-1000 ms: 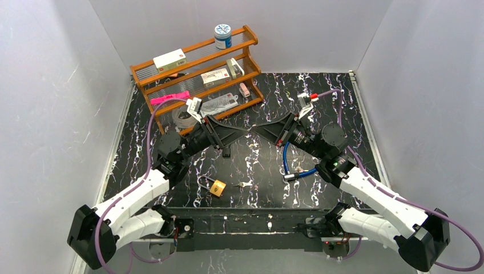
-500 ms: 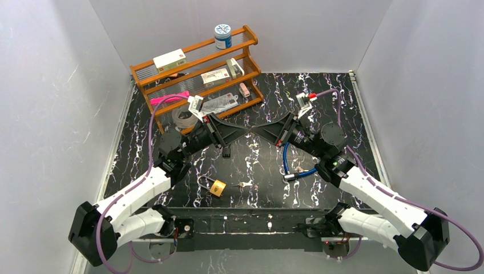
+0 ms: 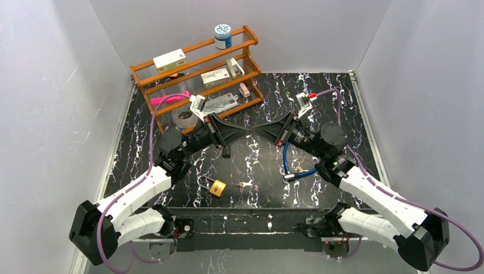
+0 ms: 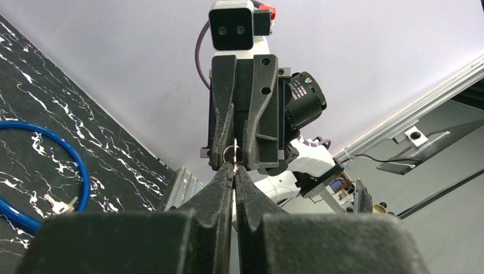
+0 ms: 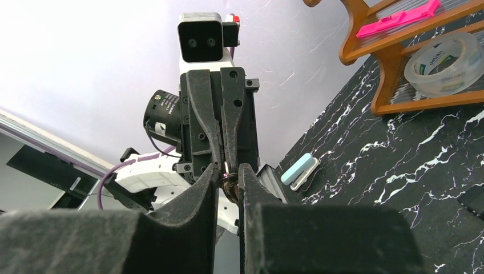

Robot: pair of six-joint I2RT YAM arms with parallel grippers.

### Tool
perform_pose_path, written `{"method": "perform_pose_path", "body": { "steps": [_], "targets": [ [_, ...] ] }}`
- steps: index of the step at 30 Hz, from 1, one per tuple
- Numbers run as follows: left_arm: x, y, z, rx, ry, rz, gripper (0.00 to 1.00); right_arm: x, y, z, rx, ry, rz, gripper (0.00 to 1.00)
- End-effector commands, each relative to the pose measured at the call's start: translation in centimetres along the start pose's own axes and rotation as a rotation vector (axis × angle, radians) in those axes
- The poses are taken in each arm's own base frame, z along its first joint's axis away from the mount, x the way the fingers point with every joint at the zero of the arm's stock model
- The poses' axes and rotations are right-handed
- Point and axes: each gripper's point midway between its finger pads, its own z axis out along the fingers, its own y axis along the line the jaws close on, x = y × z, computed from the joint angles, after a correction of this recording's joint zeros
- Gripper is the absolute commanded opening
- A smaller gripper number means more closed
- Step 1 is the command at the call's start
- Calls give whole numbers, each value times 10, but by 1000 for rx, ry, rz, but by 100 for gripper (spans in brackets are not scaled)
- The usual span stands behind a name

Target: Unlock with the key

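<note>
Top external | brass padlock (image 3: 217, 188), steel shackle, lies lower centre on black marbled table (image 3: 319, 91) | thin round key ring (image 4: 230, 153) mid-frame, pinched by closed left gripper (image 4: 234, 174) and right gripper (image 5: 228, 178)

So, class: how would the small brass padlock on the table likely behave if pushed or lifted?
The brass padlock looks like solid metal, so probably rigid and heavy for its size. It lies flat on the table, so a push would likely slide it, not roll it. Its thin, smooth shackle might slip or pivot if gripped there.
</note>
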Motion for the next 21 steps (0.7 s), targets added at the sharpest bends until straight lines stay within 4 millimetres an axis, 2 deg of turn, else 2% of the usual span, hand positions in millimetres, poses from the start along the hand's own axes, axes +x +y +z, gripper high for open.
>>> {"method": "perform_pose_path", "body": {
  "steps": [1,3,4,6,7,10,13,17,21],
  "targets": [
    [-10,-25,1,68,-23,57,0,-9,17,2,-16,2,-10,3],
    [-6,-25,4,67,21,57,0,-7,13,2,29,29,-6,37],
    [-3,-21,4,46,41,62,0,-6,13,2,38,43,-11,49],
    [2,-12,3,-11,83,86,0,-5,14,-1,55,58,-26,66],
    [6,-7,1,-44,115,106,0,-6,12,-3,71,60,-40,71],
    [15,4,-9,-148,219,180,0,-8,14,-8,88,77,-124,74],
    [24,-2,-19,-152,328,259,0,-6,17,-10,86,128,-206,71],
    [35,-12,-31,-124,463,336,0,6,28,-15,-2,256,-346,67],
    [42,-26,-38,-43,533,380,0,18,33,-18,-59,374,-406,58]
  ]
}}
